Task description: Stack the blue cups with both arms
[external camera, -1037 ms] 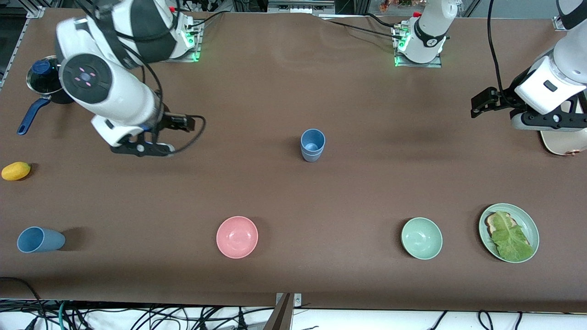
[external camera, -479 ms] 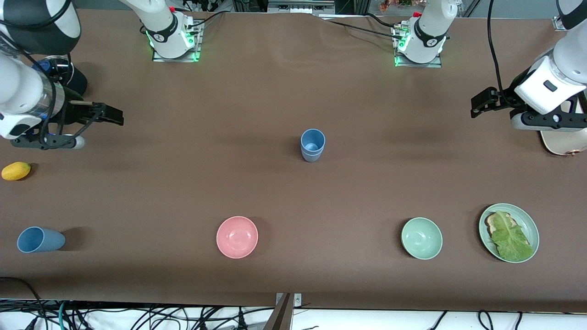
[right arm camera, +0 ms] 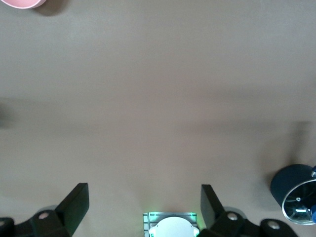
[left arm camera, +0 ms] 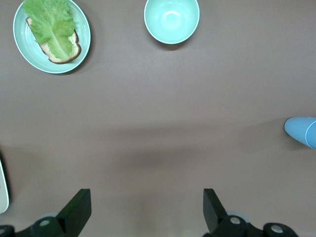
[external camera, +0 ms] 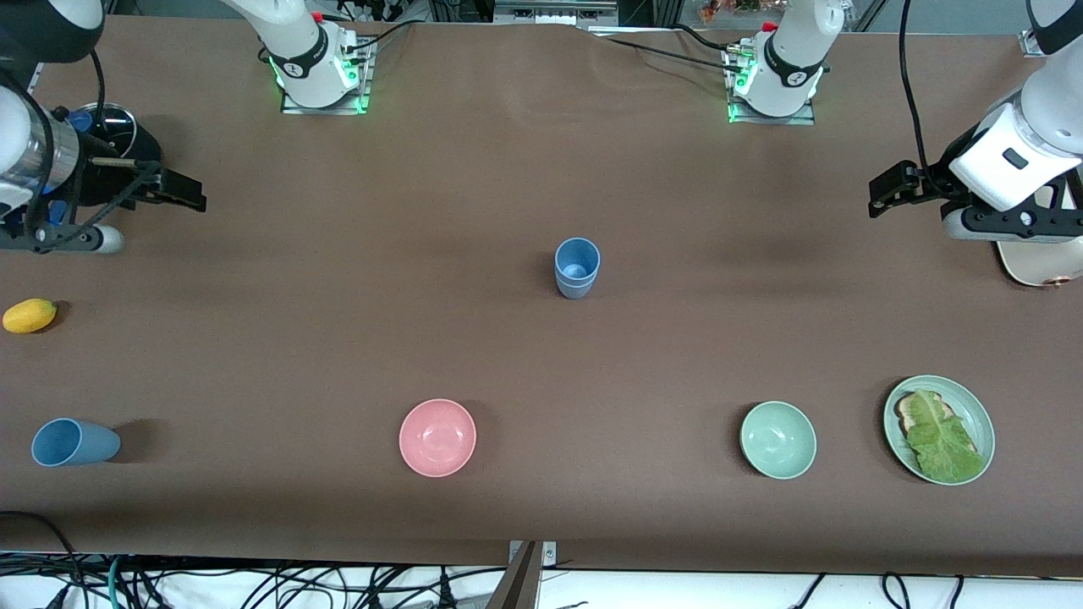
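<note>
A mid-blue cup sits upright inside a greyer blue cup (external camera: 577, 267) at the middle of the table. The pair shows at the edge of the left wrist view (left arm camera: 302, 131). A third blue cup (external camera: 73, 442) lies on its side near the front camera at the right arm's end. My right gripper (external camera: 184, 193) is open and empty, up beside the dark pot. In its wrist view the right gripper (right arm camera: 144, 205) has bare table and a white arm base between the fingers. My left gripper (external camera: 885, 191) is open and empty over the left arm's end, waiting. It also shows in its own view (left arm camera: 147, 207).
A dark pot (external camera: 118, 131) with a blue handle stands under the right arm and shows in the right wrist view (right arm camera: 295, 200). A yellow fruit (external camera: 30, 315), a pink bowl (external camera: 437, 437), a green bowl (external camera: 777, 440) and a plate (external camera: 981, 423) with bread and lettuce lie nearer the camera.
The right arm has moved up and a little further toward the right arm's end, beside the pot. The left arm and the cups have not moved.
</note>
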